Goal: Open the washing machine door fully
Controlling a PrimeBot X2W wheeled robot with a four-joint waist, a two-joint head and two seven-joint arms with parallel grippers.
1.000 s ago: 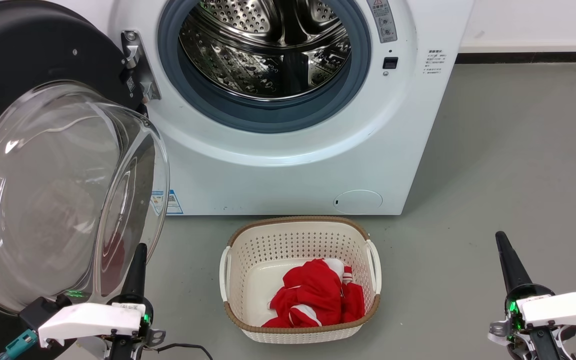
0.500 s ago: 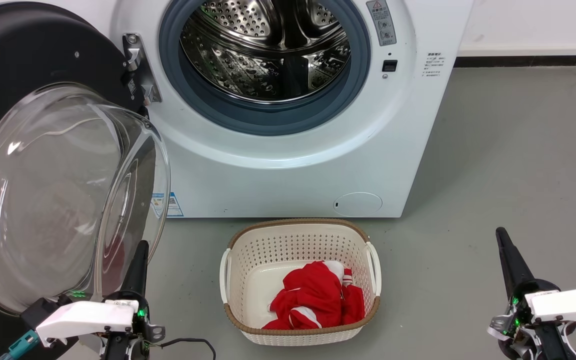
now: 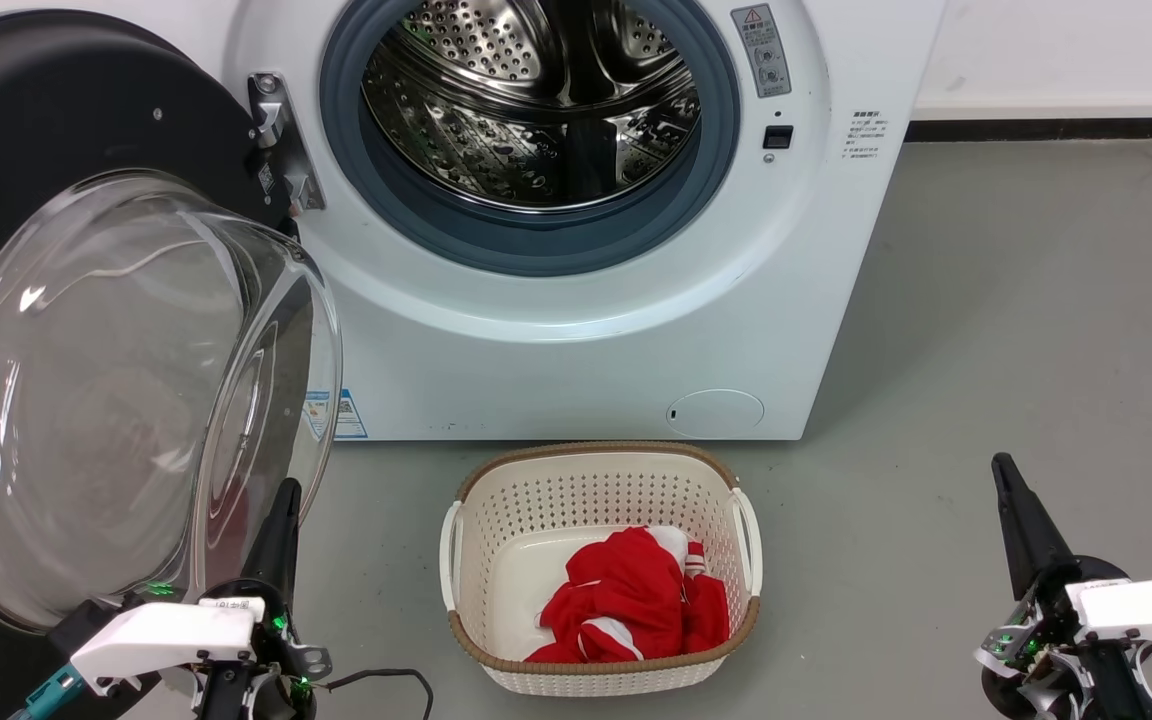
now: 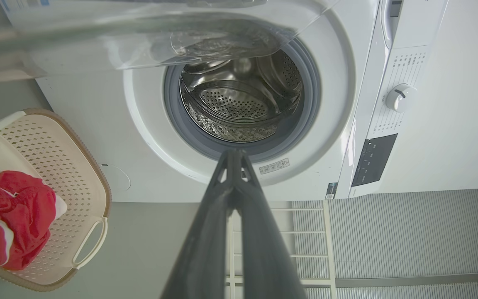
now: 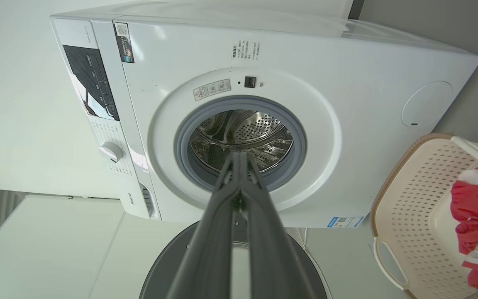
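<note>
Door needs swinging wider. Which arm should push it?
Left. The left hand sits beside the washing machine door; the right hand is far across, beyond the basket.

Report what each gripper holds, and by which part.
Nothing. The left gripper and right gripper are both shut, empty; the washing machine door hangs unheld.

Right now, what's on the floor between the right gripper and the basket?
Nothing. The head view shows a bare stretch of grey floor between the right gripper and the basket.
</note>
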